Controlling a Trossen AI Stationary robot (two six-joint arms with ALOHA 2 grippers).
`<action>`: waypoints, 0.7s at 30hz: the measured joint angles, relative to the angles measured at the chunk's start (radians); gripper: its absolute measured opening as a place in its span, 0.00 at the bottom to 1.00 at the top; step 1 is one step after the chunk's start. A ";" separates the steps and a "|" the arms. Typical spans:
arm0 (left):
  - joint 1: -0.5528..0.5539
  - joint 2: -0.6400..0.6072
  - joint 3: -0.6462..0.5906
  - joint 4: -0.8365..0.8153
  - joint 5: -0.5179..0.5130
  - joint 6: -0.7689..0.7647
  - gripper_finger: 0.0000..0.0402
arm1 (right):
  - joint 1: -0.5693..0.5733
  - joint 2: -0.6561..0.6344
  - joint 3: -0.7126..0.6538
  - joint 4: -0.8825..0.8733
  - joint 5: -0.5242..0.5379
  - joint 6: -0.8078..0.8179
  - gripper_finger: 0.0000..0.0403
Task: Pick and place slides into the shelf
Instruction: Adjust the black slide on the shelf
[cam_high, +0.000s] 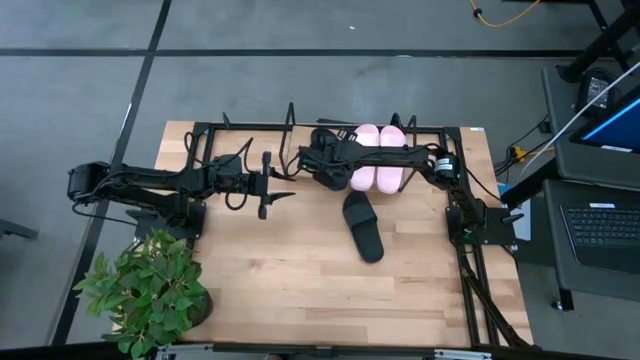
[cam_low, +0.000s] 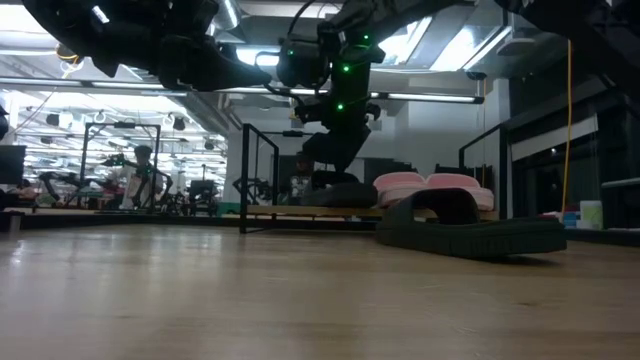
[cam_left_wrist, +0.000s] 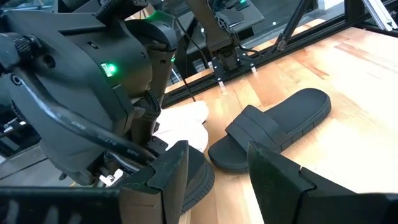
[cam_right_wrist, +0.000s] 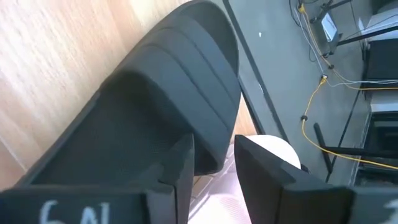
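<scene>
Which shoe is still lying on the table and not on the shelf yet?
The black slide lying alone on the wooden table. The two pink slides sit side by side on the shelf, and the other black one is there under the right hand.

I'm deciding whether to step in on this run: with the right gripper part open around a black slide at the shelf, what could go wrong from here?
1. The right gripper is part open around the edge of the black slide; it may slip or twist when gripped.
2. That slide sits right beside the pink slides on the shelf, so moving it could nudge them.
3. The second black slide lies angled on the table, which may make its pickup awkward. The left gripper waits open.
</scene>
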 joint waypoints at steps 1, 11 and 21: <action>0.000 0.000 0.000 0.000 0.000 0.000 0.39 | -0.002 0.000 0.000 0.003 -0.001 0.000 0.29; 0.000 0.000 0.000 0.000 0.000 0.000 0.39 | -0.032 0.000 0.000 0.025 -0.025 0.000 0.29; 0.000 0.000 0.000 0.000 0.001 0.000 0.39 | -0.032 0.000 0.000 0.035 -0.079 -0.020 0.25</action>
